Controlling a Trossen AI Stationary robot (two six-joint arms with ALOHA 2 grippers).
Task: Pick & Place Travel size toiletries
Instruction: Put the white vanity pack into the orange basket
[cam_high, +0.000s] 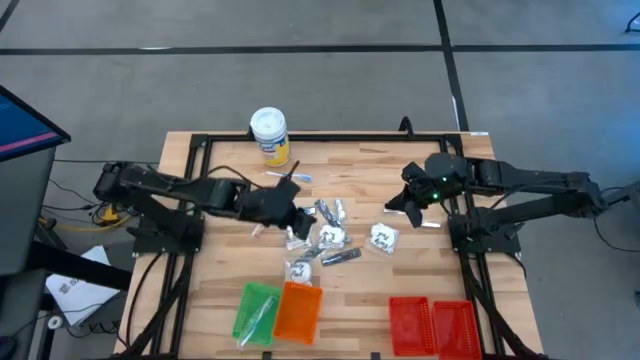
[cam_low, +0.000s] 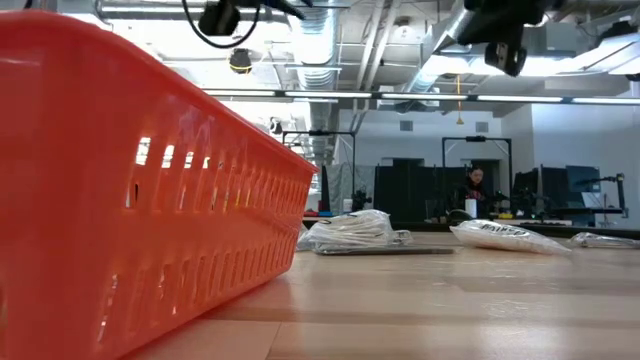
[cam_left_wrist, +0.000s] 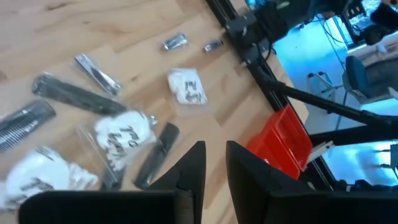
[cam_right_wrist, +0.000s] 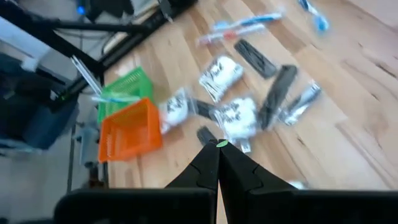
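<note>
Wooden tabletop (cam_high: 350, 290) carries the scatter above a grey floor. Left jaws (cam_high: 287, 213) stand slightly parted over the toiletries' near edge, nothing between them in the wrist view. Just past them lie white packets (cam_high: 331, 236), a dark tube (cam_high: 340, 257) and silvery pieces (cam_high: 330, 210), all loose on the wood. Right jaws (cam_high: 412, 205) are clenched and empty, raised beside another packet (cam_high: 384, 238). Farther from the left jaws sit the green tray (cam_high: 256, 312) and orange tray (cam_high: 298, 310); red trays (cam_high: 435, 325) lie below the right jaws; a tub (cam_high: 269, 135) stands at the back
</note>
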